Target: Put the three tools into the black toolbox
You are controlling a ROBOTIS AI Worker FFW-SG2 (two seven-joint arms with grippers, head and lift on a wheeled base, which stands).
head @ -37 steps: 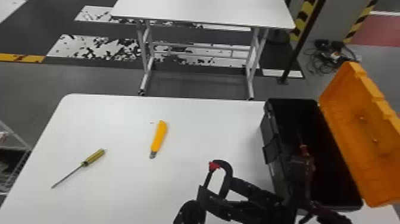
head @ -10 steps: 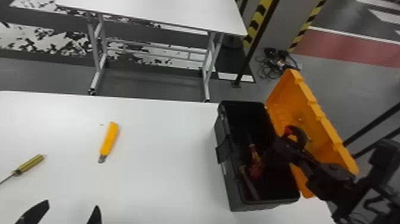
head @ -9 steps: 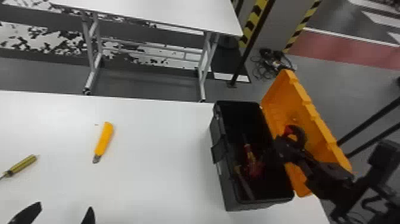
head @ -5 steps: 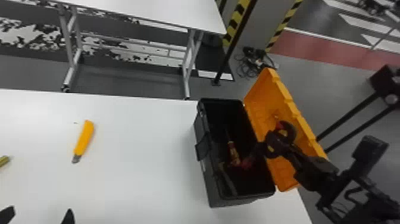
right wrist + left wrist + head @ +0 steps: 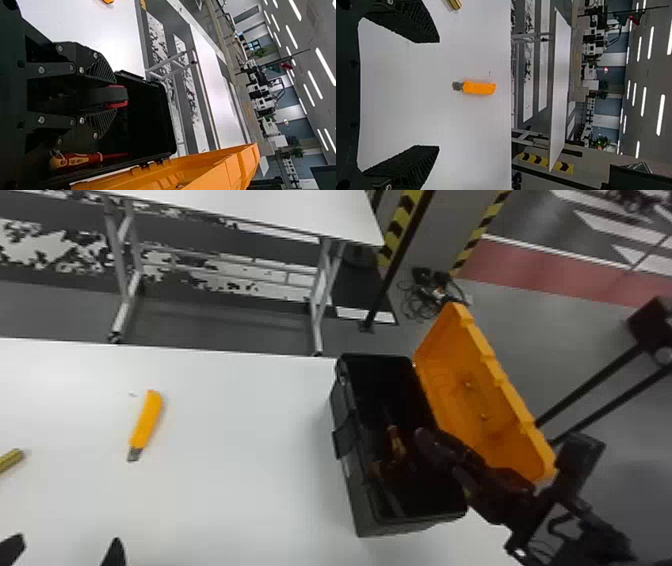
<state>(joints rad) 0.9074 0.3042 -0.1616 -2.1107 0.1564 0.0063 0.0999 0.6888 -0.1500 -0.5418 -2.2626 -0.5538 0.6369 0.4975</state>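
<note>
Over from the bare desk (image 5: 225, 485) to the open black toolbox (image 5: 354, 501) near its right edge, the right hand (image 5: 442, 457) has carried a black-and-red tool (image 5: 115, 96), fingers closed on it. Wide open and empty, the left hand (image 5: 64, 547) hangs short of the orange cutter (image 5: 146, 422), which lies toward the far edge, with the yellow-handled screwdriver (image 5: 9, 460) farther left.

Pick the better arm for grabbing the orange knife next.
Left, I'd say: its gripper is open and empty, pointing toward the knife on the table. The right gripper is at the toolbox, occupied by a black-and-red tool.
</note>
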